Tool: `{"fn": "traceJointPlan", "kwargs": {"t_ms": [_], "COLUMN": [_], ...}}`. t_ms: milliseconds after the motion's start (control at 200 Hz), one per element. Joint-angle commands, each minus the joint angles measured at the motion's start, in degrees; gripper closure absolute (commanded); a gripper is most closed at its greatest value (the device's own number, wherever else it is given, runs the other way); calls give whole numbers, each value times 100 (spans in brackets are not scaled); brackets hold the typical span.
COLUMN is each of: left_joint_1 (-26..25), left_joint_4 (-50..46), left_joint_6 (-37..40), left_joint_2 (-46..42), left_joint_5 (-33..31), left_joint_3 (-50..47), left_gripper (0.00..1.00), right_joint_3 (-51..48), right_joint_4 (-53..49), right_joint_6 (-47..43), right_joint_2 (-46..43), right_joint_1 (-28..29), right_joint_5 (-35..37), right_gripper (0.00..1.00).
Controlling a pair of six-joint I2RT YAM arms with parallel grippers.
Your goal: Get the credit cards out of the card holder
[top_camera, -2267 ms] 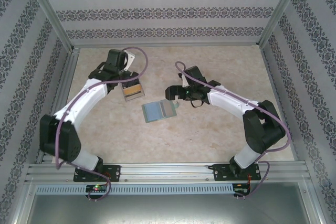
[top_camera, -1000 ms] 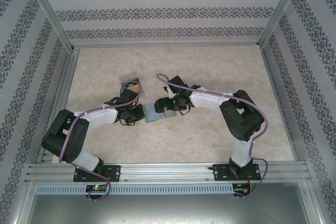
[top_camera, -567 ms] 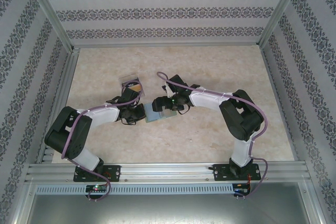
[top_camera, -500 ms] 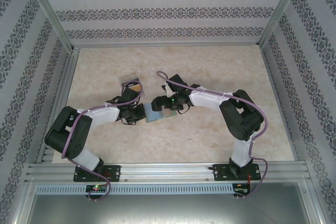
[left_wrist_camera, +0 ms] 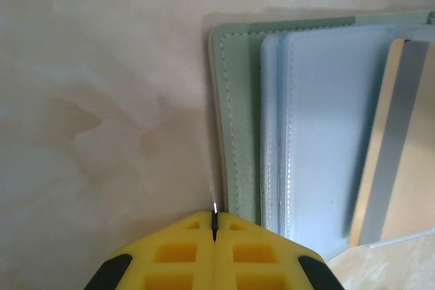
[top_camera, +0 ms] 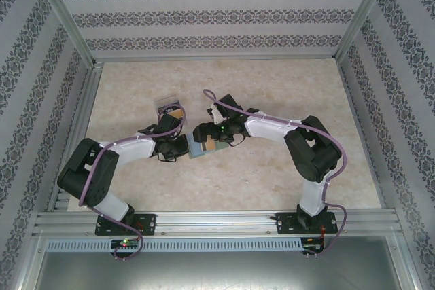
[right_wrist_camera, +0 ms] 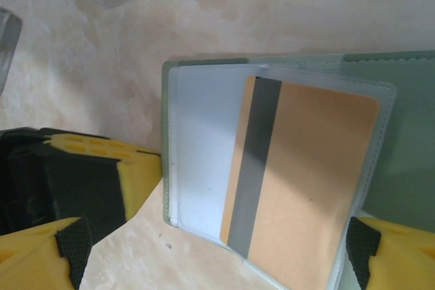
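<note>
**Holder open, tan card up for the pull**

L gripper (left_wrist_camera: pixel 214 221) clenched tight, nothing between pads. Tips parked at left edge of card holder (left_wrist_camera: pixel 239 120), prob. pinning it to table (top_camera: pixel 272 86), tho contact hard to confirm. Card holder lying open and flat mid-table, just beside clear tray (top_camera: pixel 170 110). Tan card (right_wrist_camera: pixel 316 168) w/ dark stripe tucked in clear sleeve, right of pale blue lining. R gripper (right_wrist_camera: pixel 214 256) spread wide, straddling the holder's near end, gripping nothing.

Step in hand, by the look of it: lining up on another card. Next move calls for: lower fingers, pinch card not sleeve, slide out along pocket w/ L side bracing.
</note>
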Motion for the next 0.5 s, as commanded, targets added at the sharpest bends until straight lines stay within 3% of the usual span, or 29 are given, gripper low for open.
{"fn": "traceJointPlan", "kwargs": {"t_ms": [0,160,245,495], "left_joint_1": [-72,-80,-85,-134], "left_joint_4": [-528,-486,-259,549], "left_joint_6": [140,24,-133,-708], "left_joint_2": [-368,-549,-536,-131], "left_joint_5": [-292,-67,207,708], "left_joint_3": [172,328,392,431], "left_gripper": [97,89,73,72], "right_joint_3": [144,138,129,29], "right_joint_4": [-202,-348,-386,-524], "right_joint_6": [-118,-297,-367,-542], "right_joint_2": [-68,-74,-51,-268], "right_joint_1": [37,-7,-26,-99], "right_joint_5": [300,576,660,1124], "right_gripper": [6,25,35,47]}}
